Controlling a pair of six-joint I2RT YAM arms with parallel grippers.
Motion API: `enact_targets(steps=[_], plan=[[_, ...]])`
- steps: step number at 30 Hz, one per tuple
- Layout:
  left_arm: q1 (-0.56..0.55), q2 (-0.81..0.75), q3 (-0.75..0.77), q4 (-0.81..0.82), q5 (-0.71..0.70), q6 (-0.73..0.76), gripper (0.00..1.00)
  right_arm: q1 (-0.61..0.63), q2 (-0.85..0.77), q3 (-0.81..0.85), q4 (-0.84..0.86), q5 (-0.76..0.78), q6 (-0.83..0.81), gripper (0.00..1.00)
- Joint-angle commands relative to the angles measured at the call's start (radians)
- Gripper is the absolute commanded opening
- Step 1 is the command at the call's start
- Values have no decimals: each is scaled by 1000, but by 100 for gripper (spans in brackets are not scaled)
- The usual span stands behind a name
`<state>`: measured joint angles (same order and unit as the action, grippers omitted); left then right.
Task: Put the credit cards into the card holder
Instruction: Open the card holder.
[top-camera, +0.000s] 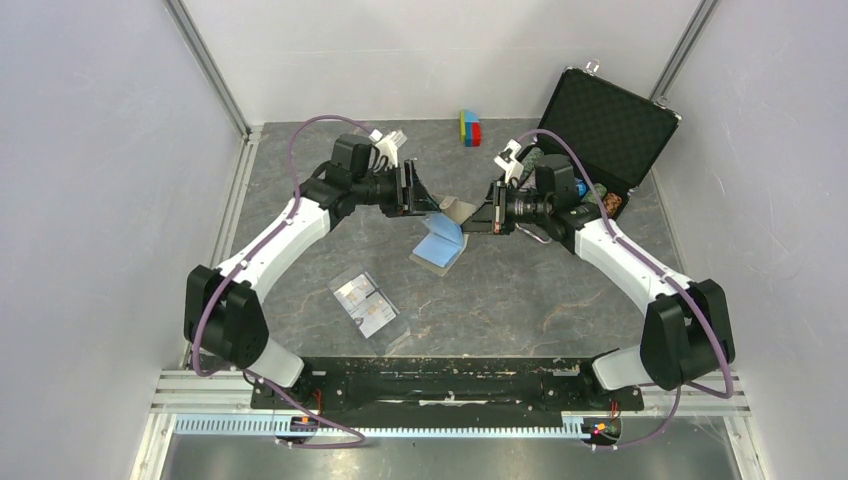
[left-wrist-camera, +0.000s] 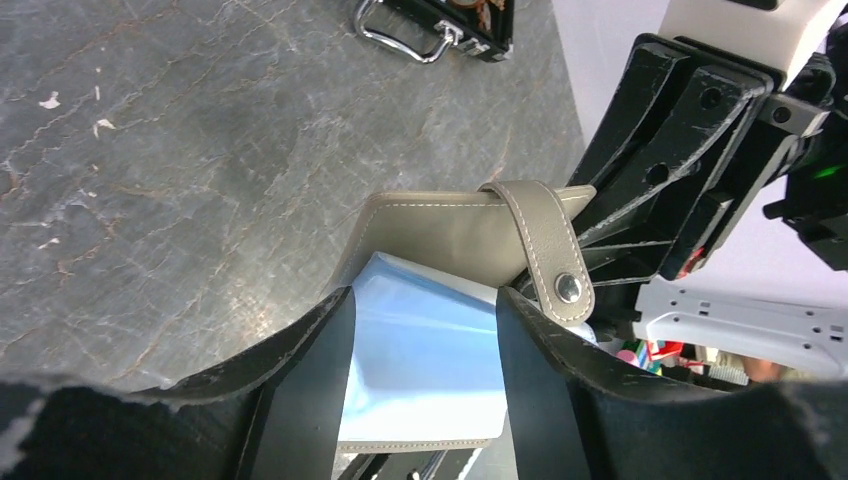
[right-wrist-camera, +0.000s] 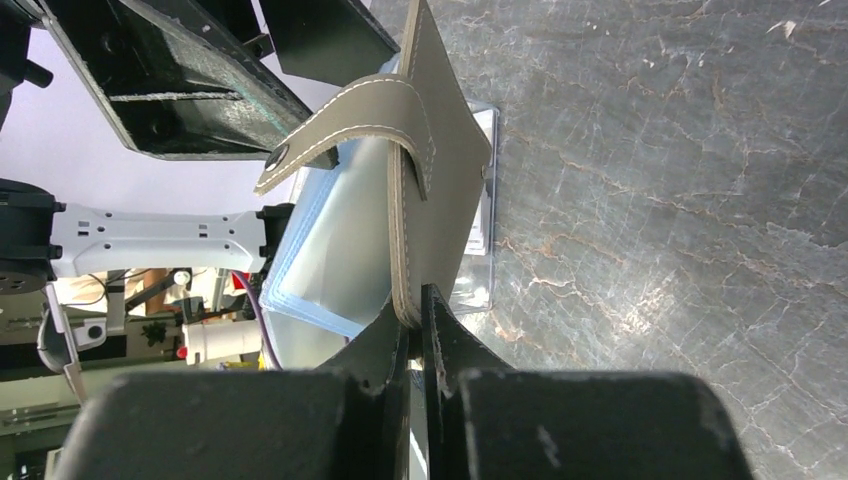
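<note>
Overhead, card holder (top-camera: 440, 243) open; cards (top-camera: 353, 291) inside clear case (top-camera: 390, 327).

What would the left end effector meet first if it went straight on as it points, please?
Probably the card holder: its blue lining sits between the open fingers of the left end effector, the taupe cover just beyond, pinched by the right end effector.

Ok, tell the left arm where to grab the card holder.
Take the card holder by its blue lining flap, coming from the left, opposite the right gripper shut on the taupe cover's edge: the flap stands apart, between the left gripper's open jaws.
</note>
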<state>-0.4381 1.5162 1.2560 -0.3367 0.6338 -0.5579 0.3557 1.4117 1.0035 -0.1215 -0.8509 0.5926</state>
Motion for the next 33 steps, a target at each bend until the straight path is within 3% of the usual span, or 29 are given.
enact_targets(steps=[1, 10, 23, 33], plan=[[-9, 28, 63, -87, -39, 128, 60, -6, 11, 11, 43, -46, 39, 0], [-20, 62, 80, -160, -67, 212, 60, -5, 26, 21, 43, -51, 51, 0], [-19, 122, 131, -154, -41, 195, 63, -5, 40, 26, 40, -60, 71, 0], [-10, 132, 90, 90, 136, -12, 66, -6, 51, 26, 39, -58, 58, 0]])
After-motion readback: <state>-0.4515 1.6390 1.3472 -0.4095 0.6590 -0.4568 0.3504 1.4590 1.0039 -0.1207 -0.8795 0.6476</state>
